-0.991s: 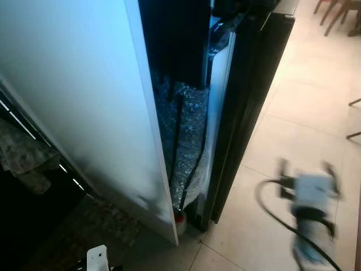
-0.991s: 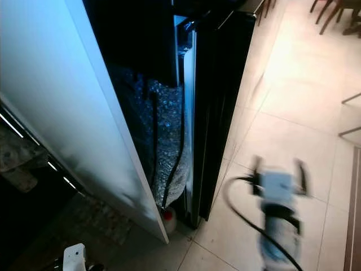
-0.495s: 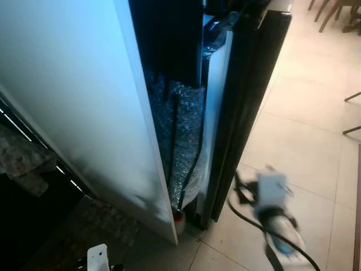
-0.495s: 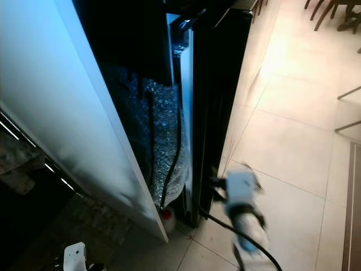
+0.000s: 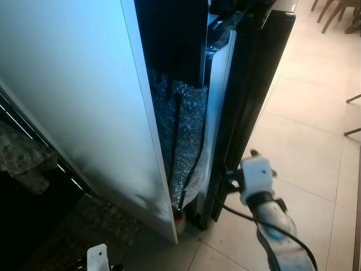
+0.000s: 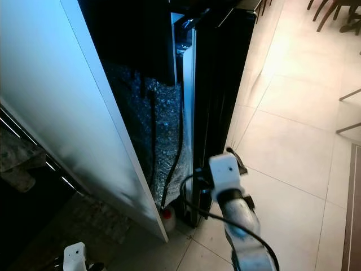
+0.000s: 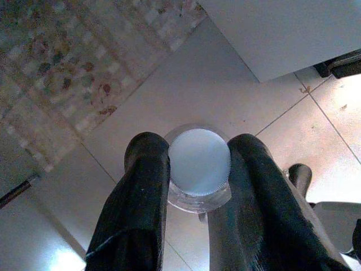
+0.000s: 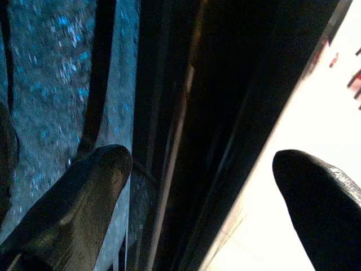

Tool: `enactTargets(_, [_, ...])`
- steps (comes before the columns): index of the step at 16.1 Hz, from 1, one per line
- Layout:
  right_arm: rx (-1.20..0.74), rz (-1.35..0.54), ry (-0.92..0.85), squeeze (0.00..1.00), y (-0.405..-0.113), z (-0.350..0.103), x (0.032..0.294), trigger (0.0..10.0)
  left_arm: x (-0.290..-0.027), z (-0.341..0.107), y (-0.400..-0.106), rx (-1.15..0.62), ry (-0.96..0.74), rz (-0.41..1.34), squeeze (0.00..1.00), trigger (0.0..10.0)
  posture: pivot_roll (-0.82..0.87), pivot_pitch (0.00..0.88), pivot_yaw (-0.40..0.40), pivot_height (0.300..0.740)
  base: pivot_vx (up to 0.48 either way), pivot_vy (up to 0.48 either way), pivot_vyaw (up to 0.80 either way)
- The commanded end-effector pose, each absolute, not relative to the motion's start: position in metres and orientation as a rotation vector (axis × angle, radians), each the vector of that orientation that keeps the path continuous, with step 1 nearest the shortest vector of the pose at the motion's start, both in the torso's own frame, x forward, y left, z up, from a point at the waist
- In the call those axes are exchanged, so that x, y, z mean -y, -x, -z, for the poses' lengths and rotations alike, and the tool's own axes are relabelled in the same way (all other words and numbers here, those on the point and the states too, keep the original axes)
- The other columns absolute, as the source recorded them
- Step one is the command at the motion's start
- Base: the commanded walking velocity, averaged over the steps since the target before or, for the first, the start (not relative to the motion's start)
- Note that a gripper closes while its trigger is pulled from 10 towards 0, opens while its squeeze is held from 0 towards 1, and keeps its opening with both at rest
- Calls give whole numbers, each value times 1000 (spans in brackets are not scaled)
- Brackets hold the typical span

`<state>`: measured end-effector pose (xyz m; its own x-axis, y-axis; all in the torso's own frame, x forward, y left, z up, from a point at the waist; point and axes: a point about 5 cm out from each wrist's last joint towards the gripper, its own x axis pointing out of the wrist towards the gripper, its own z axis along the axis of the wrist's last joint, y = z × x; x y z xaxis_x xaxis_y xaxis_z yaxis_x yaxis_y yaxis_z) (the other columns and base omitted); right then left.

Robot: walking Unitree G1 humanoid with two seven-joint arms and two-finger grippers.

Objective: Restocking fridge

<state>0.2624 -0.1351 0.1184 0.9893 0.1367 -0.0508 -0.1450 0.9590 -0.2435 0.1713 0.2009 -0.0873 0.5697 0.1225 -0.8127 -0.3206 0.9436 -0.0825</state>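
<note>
Swinging in from the open tile floor (image 5: 304, 152), the right gripper (image 8: 208, 186) has come up against the lower edge of the black fridge door (image 5: 248, 107) within a second, its two black fingers (image 8: 84, 192) spread wide on either side of that edge. At far left, a patterned cloth (image 5: 22, 164) lies in the dark beside the white fridge door (image 5: 73, 101), which stands ajar. Between the two doors hangs a crinkled silver wrap (image 5: 189, 130) with two black cables (image 5: 198, 152) running down it. Low at the robot's left, the left gripper (image 7: 197, 186) is clenched around a clear bottle with a white cap (image 7: 199, 162), held above a grey floor near a patterned rug (image 7: 73, 62).
</note>
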Motion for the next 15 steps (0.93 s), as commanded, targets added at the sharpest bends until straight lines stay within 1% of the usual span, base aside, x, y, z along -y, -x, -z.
enactTargets(1, [-33, -167, 260, 0, -263, -117, 130, 10000, -198, 91, -163, -965, 229, -247, 0, 10000, -164, 88, 71, 740, 0, 0, 0])
enactTargets(3, [-2, -191, 254, 0, -271, -122, 121, 10000, -198, 92, -163, -964, 234, -249, 0, 10000, -155, 89, 69, 740, 0, 0, 0])
enactTargets(6, [30, -190, 311, 0, -274, -126, 117, 10000, -198, 92, -162, -966, 234, -250, 0, 10000, -154, 92, 69, 740, 0, 0, 0])
enactTargets(11, [95, -90, 340, 0, -284, -137, 123, 10000, -198, 92, -162, -966, 240, -250, 0, 10000, -154, 89, 70, 740, 0, 0, 0])
enactTargets(15, [108, -68, 350, 0, -285, -138, 126, 10000, -197, 92, -162, -966, 240, -250, 0, 10000, -157, 88, 69, 740, 0, 0, 0])
